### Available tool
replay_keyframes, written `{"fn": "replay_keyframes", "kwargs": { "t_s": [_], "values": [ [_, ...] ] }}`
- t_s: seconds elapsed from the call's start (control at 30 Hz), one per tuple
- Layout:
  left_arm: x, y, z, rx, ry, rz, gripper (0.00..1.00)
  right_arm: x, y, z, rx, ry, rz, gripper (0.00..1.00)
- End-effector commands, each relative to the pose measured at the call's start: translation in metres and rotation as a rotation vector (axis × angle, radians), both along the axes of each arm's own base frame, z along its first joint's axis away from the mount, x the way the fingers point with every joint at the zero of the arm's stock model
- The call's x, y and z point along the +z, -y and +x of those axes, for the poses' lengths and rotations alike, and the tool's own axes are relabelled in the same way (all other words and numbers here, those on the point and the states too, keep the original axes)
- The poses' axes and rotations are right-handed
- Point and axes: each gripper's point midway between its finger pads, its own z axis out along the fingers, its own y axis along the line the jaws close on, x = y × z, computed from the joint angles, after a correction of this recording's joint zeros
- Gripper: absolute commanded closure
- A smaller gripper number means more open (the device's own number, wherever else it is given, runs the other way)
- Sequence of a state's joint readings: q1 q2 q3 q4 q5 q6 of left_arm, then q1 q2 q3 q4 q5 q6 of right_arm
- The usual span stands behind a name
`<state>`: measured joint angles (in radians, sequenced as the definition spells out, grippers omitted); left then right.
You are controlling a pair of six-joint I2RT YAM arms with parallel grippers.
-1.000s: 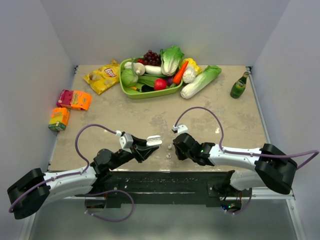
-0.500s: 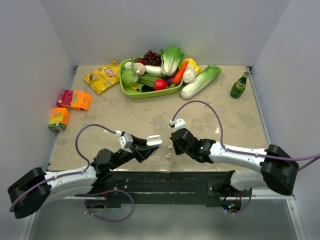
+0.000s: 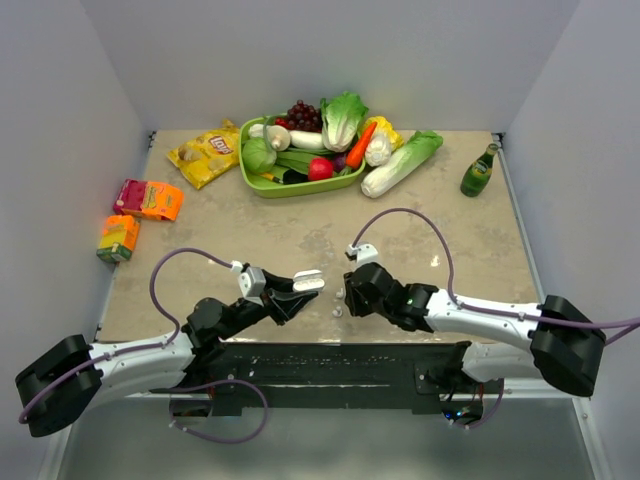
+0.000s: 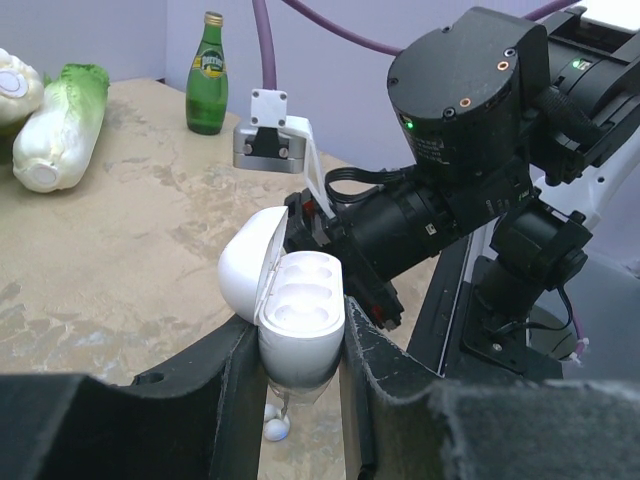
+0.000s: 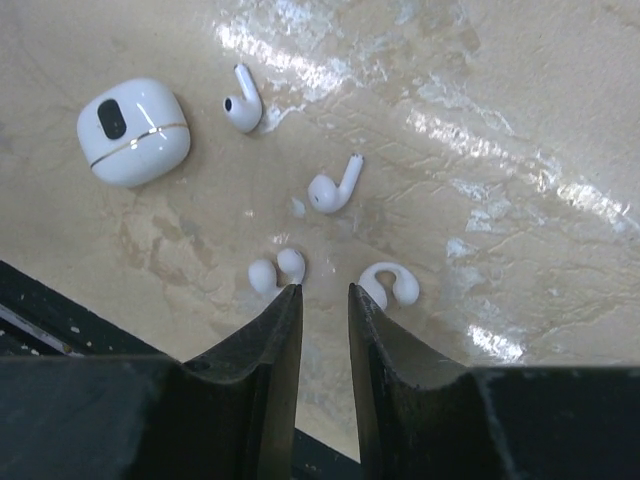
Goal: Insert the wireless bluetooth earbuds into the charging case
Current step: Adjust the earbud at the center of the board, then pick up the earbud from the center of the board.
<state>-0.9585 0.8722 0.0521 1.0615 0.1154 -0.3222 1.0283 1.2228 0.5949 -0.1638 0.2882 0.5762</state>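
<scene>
The charging case point(image 4: 300, 320) is white, with its lid point(image 4: 244, 270) swung open and empty sockets facing up. My left gripper point(image 4: 300, 345) is shut on its body, held above the table; in the top view the case point(image 3: 308, 281) shows at that gripper's tip. Several white earbuds lie on the table under my right gripper point(image 5: 325, 290): a two-lobed bud point(image 5: 277, 271) touching the left fingertip, a hooked bud point(image 5: 390, 286) by the right fingertip, and two stemmed buds point(image 5: 333, 188) point(image 5: 243, 103) farther off. The right jaws stand a little apart with only bare table between them.
A second white case point(image 5: 133, 131), closed, lies left of the buds. Far back stand a green tray of vegetables point(image 3: 262, 184), a cabbage point(image 3: 400, 163), a green bottle point(image 3: 478, 172), a chip bag point(image 3: 205, 152) and snack boxes point(image 3: 147, 199). The table's near edge runs just behind the right fingers.
My right wrist moved slightly away over the table, then came back toward the near edge above the buds. The left arm and the case stayed still.
</scene>
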Motion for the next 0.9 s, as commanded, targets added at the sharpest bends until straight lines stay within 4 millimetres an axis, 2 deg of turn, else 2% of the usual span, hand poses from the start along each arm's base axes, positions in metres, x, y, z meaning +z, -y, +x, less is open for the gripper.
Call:
{"fn": "replay_keyframes", "kwargs": {
  "t_s": [0.0,0.13,0.27,0.87],
  "values": [
    [-0.021,-0.012,-0.009,0.002,-0.008,0.001,1.0,0.005,-0.008,-0.012,0.006,-0.025,0.088,0.71],
    [-0.022,-0.012,-0.01,0.001,-0.012,0.0,1.0,0.002,-0.027,-0.028,0.083,-0.038,0.096,0.67],
    [-0.021,-0.012,-0.011,-0.007,-0.016,-0.005,1.0,-0.009,-0.032,-0.027,0.093,-0.041,0.059,0.69],
    [-0.025,-0.013,-0.01,0.001,-0.027,0.007,1.0,-0.032,-0.025,-0.02,0.061,-0.05,-0.047,0.77]
  ]
}}
